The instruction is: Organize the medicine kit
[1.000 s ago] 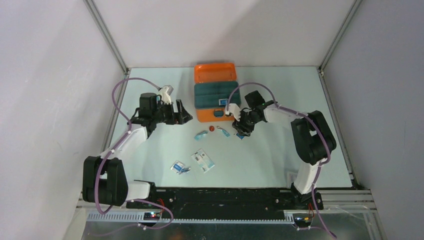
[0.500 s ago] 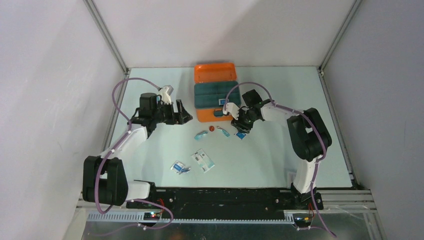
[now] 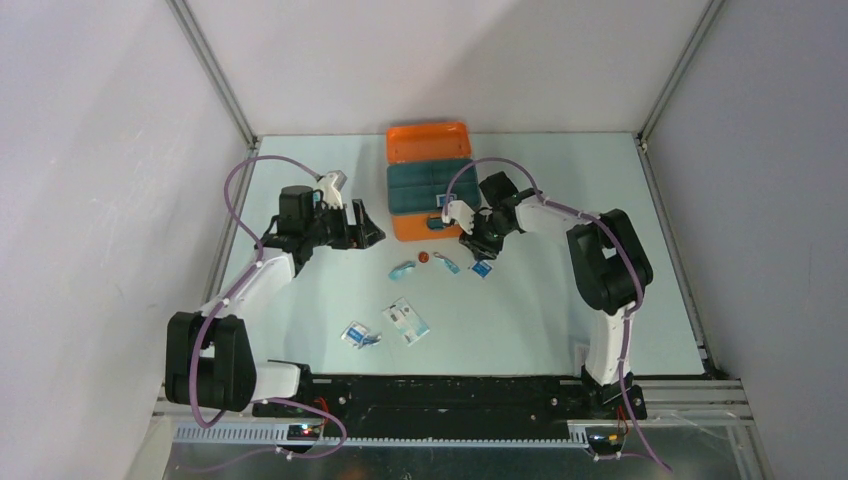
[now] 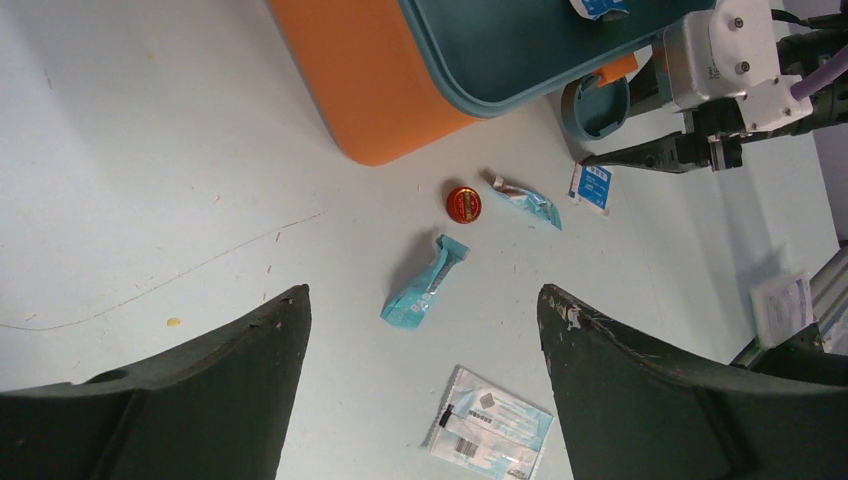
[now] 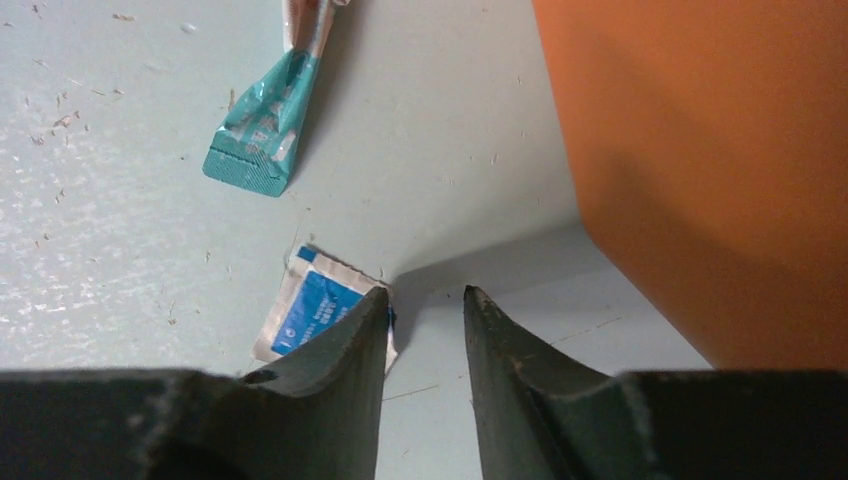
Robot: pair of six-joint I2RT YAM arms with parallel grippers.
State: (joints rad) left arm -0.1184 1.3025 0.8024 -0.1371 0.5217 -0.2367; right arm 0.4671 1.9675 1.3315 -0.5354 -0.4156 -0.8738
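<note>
The medicine kit (image 3: pixel 428 143) is an orange box standing open at the back centre, with a dark teal tray (image 3: pixel 432 187) on its base; its orange wall also shows in the left wrist view (image 4: pixel 370 90) and the right wrist view (image 5: pixel 720 170). My right gripper (image 3: pixel 477 252) (image 5: pixel 425 295) is low over the table by the kit's front right corner. Its jaws stand a narrow gap apart with nothing between them, and its left finger overlaps a blue sachet (image 5: pixel 315 310) (image 3: pixel 482 269). My left gripper (image 3: pixel 372 236) (image 4: pixel 422 292) is wide open and empty, left of the kit.
In front of the kit lie a red cap (image 3: pixel 423 258), a teal sachet (image 3: pixel 447 266) (image 5: pixel 260 135) and a teal packet (image 3: pixel 402 270). Nearer the arms lie a white packet (image 3: pixel 407 321) and another packet (image 3: pixel 360 336). A blue sachet (image 3: pixel 446 200) lies in the tray.
My right gripper has moved a little left and back, toward the kit's front corner. The kit seems nudged slightly back and left. The left arm has not moved.
</note>
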